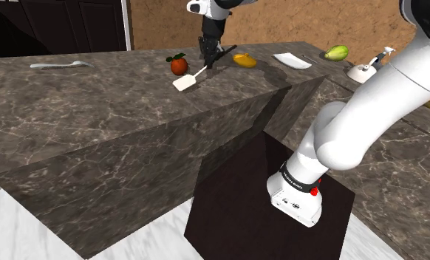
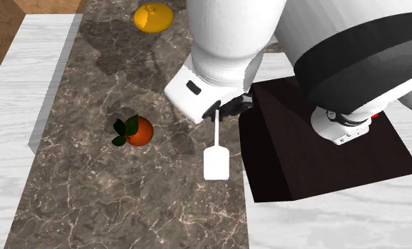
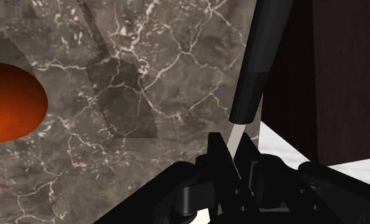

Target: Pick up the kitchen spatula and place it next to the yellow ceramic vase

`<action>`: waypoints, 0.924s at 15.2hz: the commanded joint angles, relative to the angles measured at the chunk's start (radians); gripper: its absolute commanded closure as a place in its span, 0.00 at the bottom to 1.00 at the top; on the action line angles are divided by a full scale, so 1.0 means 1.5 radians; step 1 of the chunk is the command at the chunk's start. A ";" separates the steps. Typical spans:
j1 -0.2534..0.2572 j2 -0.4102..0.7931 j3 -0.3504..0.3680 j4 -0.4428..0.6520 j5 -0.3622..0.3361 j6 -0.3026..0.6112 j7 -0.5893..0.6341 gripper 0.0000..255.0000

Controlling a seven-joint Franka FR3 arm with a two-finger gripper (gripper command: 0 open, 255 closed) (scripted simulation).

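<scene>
The spatula has a white flat blade, a thin white shaft and a black handle. My gripper is shut on the shaft where it meets the handle. It holds the spatula tilted, blade down, a little above the dark marble counter, where the blade's shadow falls. The yellow vase lies on the counter just beyond the gripper. A red-orange fruit with green leaves sits beside the blade.
In the shoulder view a white plate, a green fruit and a white bottle stand farther right, and a grey utensil lies far left. The dark stand adjoins the counter's edge.
</scene>
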 commanded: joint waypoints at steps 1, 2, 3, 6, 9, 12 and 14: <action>-0.014 0.005 -0.020 0.003 -0.004 0.005 -0.033 1.00; -0.021 0.007 -0.030 0.005 -0.006 0.006 -0.049 1.00; -0.028 0.009 -0.040 0.008 -0.008 0.007 -0.066 1.00; -0.049 0.021 -0.070 0.021 -0.011 0.010 -0.116 1.00; -0.070 0.040 -0.100 0.041 -0.010 0.012 -0.167 1.00; -0.090 0.065 -0.130 0.068 -0.005 0.014 -0.220 1.00; -0.104 0.085 -0.149 0.089 0.002 0.014 -0.256 1.00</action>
